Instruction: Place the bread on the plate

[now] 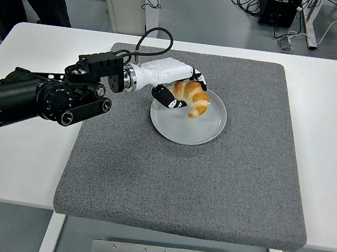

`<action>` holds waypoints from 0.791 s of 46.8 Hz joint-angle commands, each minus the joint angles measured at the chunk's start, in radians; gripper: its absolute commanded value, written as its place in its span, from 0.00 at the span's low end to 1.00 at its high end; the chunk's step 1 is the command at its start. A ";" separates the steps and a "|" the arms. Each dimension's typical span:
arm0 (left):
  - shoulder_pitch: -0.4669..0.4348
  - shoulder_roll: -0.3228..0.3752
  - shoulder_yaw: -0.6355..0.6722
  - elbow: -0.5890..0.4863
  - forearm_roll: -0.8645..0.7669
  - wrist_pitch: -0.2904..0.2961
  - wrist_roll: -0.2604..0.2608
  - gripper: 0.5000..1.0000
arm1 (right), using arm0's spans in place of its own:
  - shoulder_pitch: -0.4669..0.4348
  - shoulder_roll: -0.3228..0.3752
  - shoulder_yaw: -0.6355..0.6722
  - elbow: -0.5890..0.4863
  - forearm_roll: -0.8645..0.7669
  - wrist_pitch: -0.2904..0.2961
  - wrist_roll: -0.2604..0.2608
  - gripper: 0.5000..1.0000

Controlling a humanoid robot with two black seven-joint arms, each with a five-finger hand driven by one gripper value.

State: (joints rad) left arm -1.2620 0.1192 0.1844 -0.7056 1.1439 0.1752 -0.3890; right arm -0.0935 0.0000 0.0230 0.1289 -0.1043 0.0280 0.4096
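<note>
The left arm is cut off at the left edge. The robot hand hides the croissant's left side and part of the plate's far-left rim; whether bread touches plate is unclear, perhaps barely.

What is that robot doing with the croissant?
The left robot hand is holding a croissant and has it right over the grey plate, which sits on a grey mat on the white table. Its fingers are curled around the bread. From here you can't tell if the croissant is touching the plate yet. The other arm isn't in the picture.
</note>
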 commanded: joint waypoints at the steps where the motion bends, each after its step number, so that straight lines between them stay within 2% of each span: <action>1: 0.007 -0.006 0.015 0.014 0.000 0.017 -0.001 0.17 | 0.000 0.000 0.000 0.000 0.000 0.000 0.000 1.00; 27: 0.035 -0.039 0.023 0.055 0.000 0.021 -0.001 0.18 | 0.000 0.000 0.000 0.000 0.000 0.000 0.000 1.00; 37: 0.042 -0.041 0.023 0.054 0.000 0.040 -0.001 0.22 | 0.000 0.000 0.000 0.000 0.000 0.000 0.000 1.00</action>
State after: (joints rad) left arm -1.2234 0.0782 0.2072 -0.6511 1.1438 0.2133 -0.3898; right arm -0.0936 0.0000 0.0230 0.1288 -0.1043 0.0280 0.4096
